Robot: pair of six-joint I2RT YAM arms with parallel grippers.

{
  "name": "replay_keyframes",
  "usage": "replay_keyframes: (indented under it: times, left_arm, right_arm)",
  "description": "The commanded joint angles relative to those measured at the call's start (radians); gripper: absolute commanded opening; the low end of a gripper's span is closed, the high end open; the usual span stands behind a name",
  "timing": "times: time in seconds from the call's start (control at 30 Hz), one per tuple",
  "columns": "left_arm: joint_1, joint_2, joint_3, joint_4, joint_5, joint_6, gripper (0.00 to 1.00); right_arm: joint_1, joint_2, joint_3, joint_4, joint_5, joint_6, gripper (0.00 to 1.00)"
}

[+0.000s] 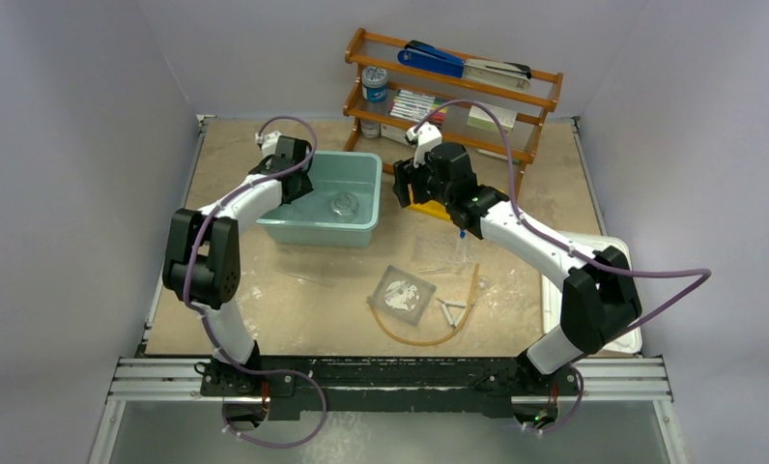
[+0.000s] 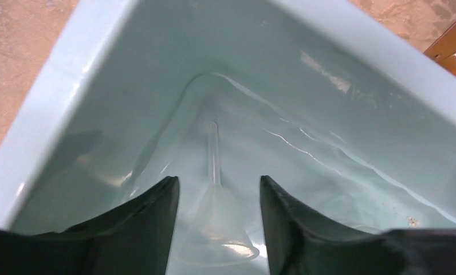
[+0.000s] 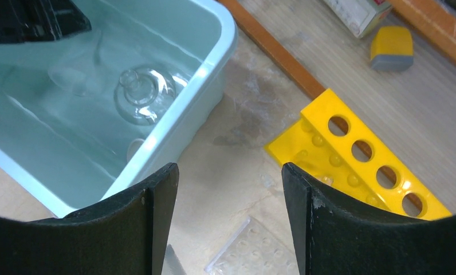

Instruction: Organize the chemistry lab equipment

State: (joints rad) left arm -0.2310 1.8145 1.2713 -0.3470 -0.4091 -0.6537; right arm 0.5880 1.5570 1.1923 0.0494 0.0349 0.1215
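My left gripper is open inside the teal bin, its fingers either side of a clear funnel that lies on the bin floor. In the top view it is at the bin's left wall. A round glass flask lies in the bin and also shows in the right wrist view. My right gripper is open and empty above the table between the bin and the yellow test-tube rack. The square dish, amber tube and Y-connector lie on the table in front.
A wooden shelf with markers and a blue stapler stands at the back, close behind my right gripper. A clear dimpled plate lies under it. A white lid lies at the right edge.
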Motion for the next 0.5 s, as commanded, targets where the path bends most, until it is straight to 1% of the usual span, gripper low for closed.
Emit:
replay_keyframes:
  times: [0.0, 0.13, 0.2, 0.27, 0.33, 0.37, 0.4, 0.47]
  left_arm:
    - [0.005, -0.097, 0.043, 0.016, -0.050, -0.005, 0.56]
    - [0.001, -0.222, 0.033, 0.011, -0.068, 0.011, 0.58]
    - [-0.023, -0.300, 0.008, 0.021, -0.070, 0.038, 0.59]
    - [-0.066, -0.389, -0.022, 0.019, -0.094, 0.069, 0.60]
    - [-0.134, -0.451, -0.057, 0.012, -0.139, 0.099, 0.61]
    - [-0.168, -0.477, -0.075, 0.007, -0.156, 0.111, 0.61]
    - [-0.195, -0.501, -0.098, 0.007, -0.158, 0.116, 0.61]
    - [-0.222, -0.548, -0.153, 0.006, -0.128, 0.107, 0.61]
  right_arm:
    - [-0.002, -0.015, 0.003, -0.009, 0.012, 0.036, 0.69]
    - [-0.002, -0.004, 0.033, -0.035, 0.011, 0.040, 0.69]
    - [-0.002, -0.012, 0.029, -0.036, 0.023, 0.035, 0.69]
    - [-0.003, -0.021, 0.015, -0.046, 0.043, 0.033, 0.69]
    - [-0.002, -0.031, -0.004, -0.069, 0.058, 0.037, 0.69]
    - [-0.001, -0.040, -0.018, -0.080, 0.058, 0.047, 0.68]
    - [-0.001, -0.052, -0.040, -0.086, 0.051, 0.058, 0.65]
    - [0.005, -0.082, -0.096, -0.095, 0.042, 0.100, 0.59]
